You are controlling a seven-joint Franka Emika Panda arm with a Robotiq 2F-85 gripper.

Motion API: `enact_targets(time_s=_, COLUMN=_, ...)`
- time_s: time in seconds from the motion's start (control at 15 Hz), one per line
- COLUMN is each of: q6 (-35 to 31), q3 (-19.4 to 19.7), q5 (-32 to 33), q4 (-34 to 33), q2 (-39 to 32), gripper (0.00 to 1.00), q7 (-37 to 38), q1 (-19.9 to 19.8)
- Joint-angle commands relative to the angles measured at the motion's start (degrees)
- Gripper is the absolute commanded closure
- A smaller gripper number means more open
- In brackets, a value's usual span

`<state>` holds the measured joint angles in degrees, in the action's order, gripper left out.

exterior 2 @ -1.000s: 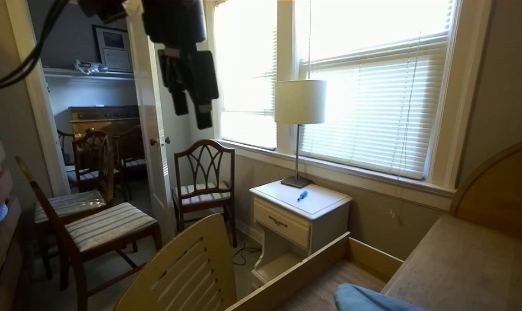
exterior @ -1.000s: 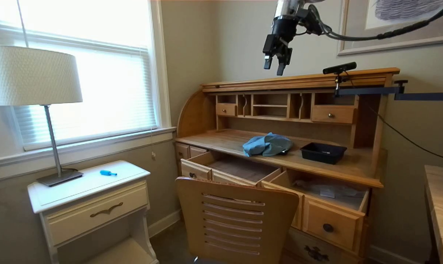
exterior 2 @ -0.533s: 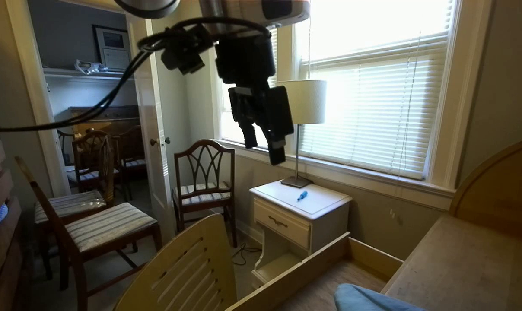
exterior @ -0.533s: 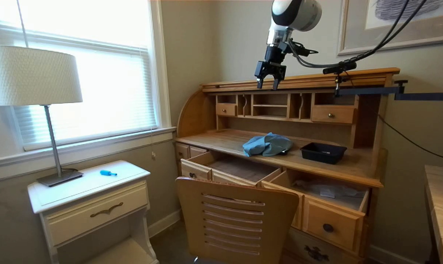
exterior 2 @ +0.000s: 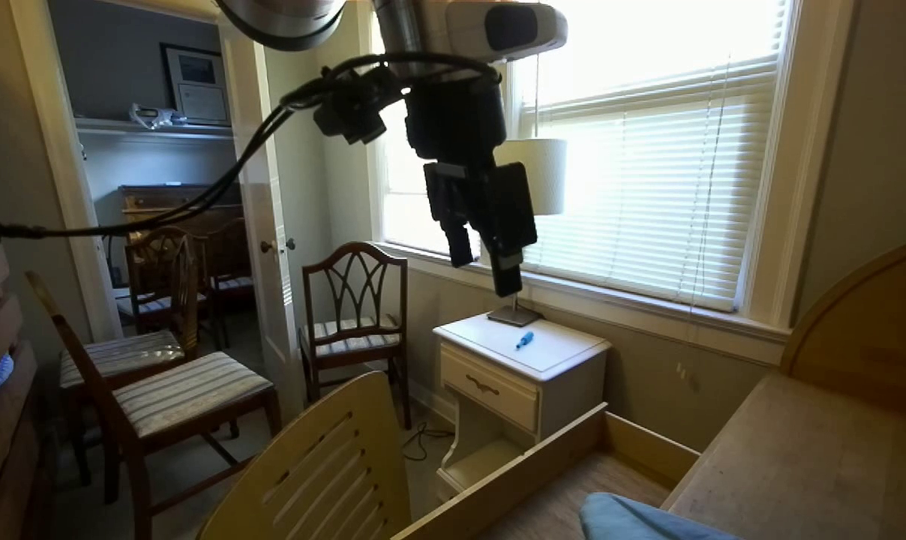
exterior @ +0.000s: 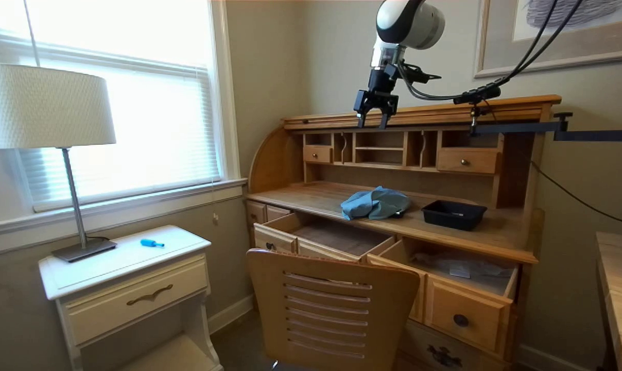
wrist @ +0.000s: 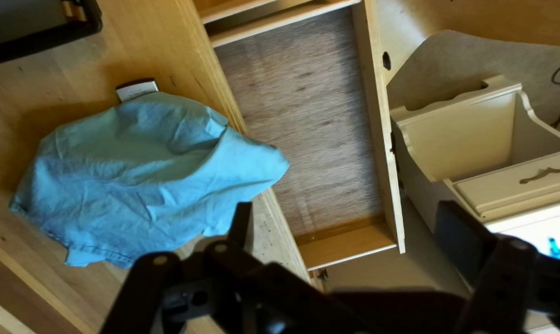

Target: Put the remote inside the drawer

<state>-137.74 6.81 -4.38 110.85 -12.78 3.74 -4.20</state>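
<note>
A small black and silver end, likely the remote [wrist: 138,89], sticks out from under the crumpled blue cloth [wrist: 145,171] on the desktop; the rest is hidden. A dark bit shows at the cloth's edge in an exterior view [exterior: 397,214]. The open drawer [wrist: 303,116] lies beside the cloth, below the desktop; it also shows in both exterior views [exterior: 337,234] [exterior 2: 573,487]. One corner of the cloth overhangs it. My gripper [exterior: 373,123] is open and empty, high above the desk, fingers pointing down; it also shows in an exterior view [exterior 2: 484,275] and the wrist view [wrist: 349,232].
A black tray [exterior: 454,215] sits on the desktop right of the cloth. Another drawer [exterior: 468,312] stands open with clear plastic inside. A chair back [exterior: 331,309] stands before the drawers. A white nightstand [exterior: 125,257] holds a lamp [exterior: 48,105] and a blue item [exterior: 152,243].
My gripper has come down toward the desk and turned slightly, mostly in the first half second. It stays open. The cloth, drawers and tray have not moved.
</note>
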Motion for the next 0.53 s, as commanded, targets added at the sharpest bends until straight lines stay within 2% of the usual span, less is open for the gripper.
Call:
enact_targets(time_s=0.0, q6=-4.02, q3=-1.29, q5=-2.42, q4=-1.64, q2=-3.4, gripper=0.0, q7=-2.14, q1=-1.45)
enact_targets(time_s=0.47, q6=-15.84, q3=-1.31, q5=-0.46, q4=-6.95, q2=-14.57, gripper=0.0, q7=-4.23, q1=-2.88)
